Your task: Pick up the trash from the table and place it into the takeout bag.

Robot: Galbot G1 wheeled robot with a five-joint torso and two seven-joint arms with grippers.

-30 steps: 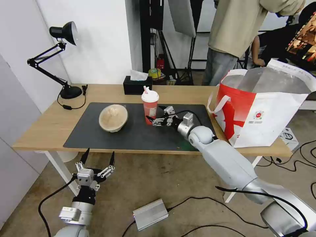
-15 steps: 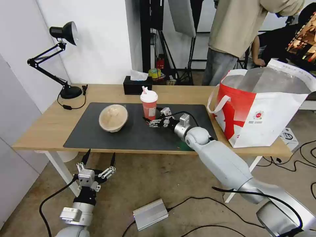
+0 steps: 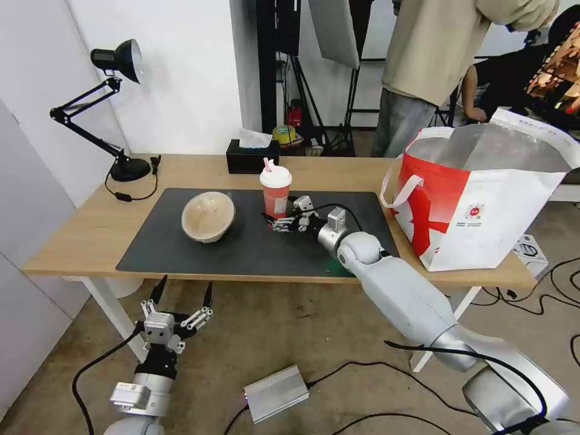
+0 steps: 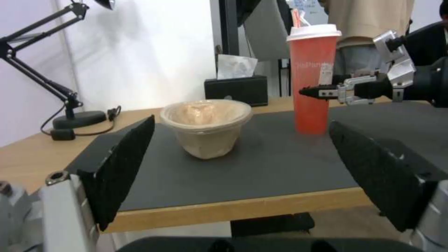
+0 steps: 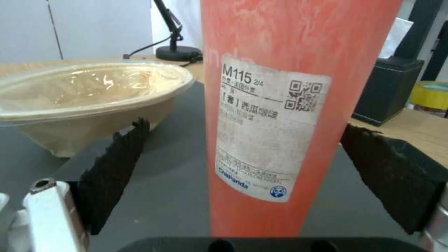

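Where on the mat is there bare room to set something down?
Bare mat lies left of the beige bowl and along the near edge in front of it. It is crowded around the red cup, where the right end effector stands open around it. The takeout bag fills the right end.

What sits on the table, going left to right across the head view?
Desk lamp → beige lidded bowl → red drink cup → right gripper, open around the cup → takeout bag.
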